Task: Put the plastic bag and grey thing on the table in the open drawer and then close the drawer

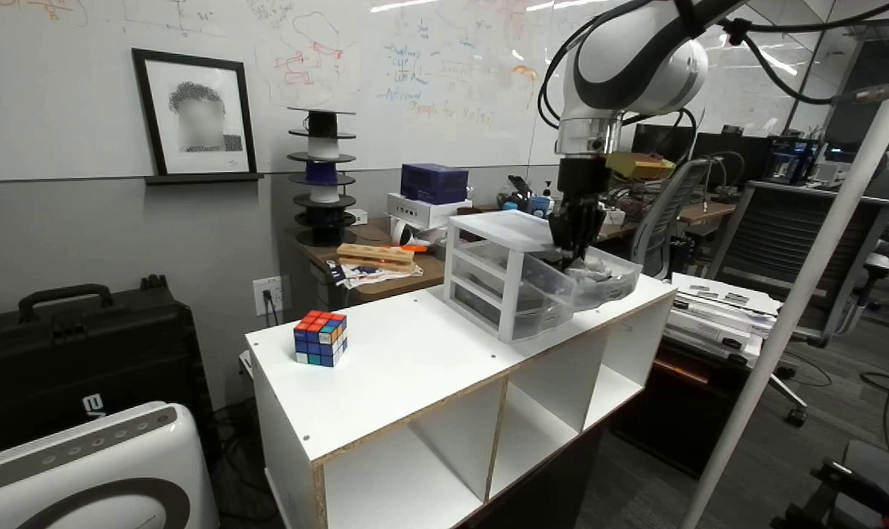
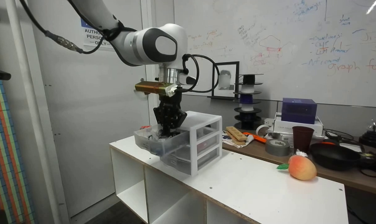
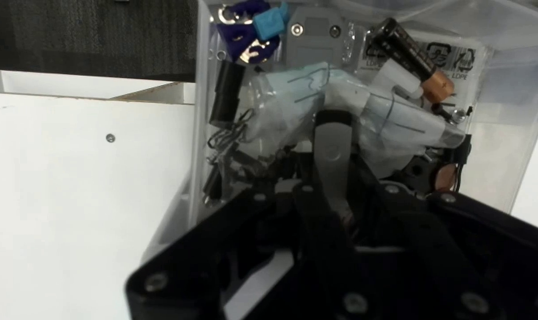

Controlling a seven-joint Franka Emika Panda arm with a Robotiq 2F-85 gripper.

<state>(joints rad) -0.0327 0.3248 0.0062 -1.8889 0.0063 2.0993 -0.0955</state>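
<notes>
The gripper (image 2: 167, 130) is pointed down into the open drawer (image 2: 150, 145), and the grey thing (image 3: 333, 153), black at its tip, is between its fingers, as seen in the wrist view. The bag (image 3: 289, 111) is also contained in the drawer, seen on both sides of that tip; whether the two are touching cannot be told. A battery (image 3: 413, 58) is seen near the bag. The drawer is pulled out from the chest (image 2: 193, 152), which is placed on the table (image 1: 386, 397). In an exterior view, a cube (image 1: 319, 339) is shown on the table, well apart from the chest.
</notes>
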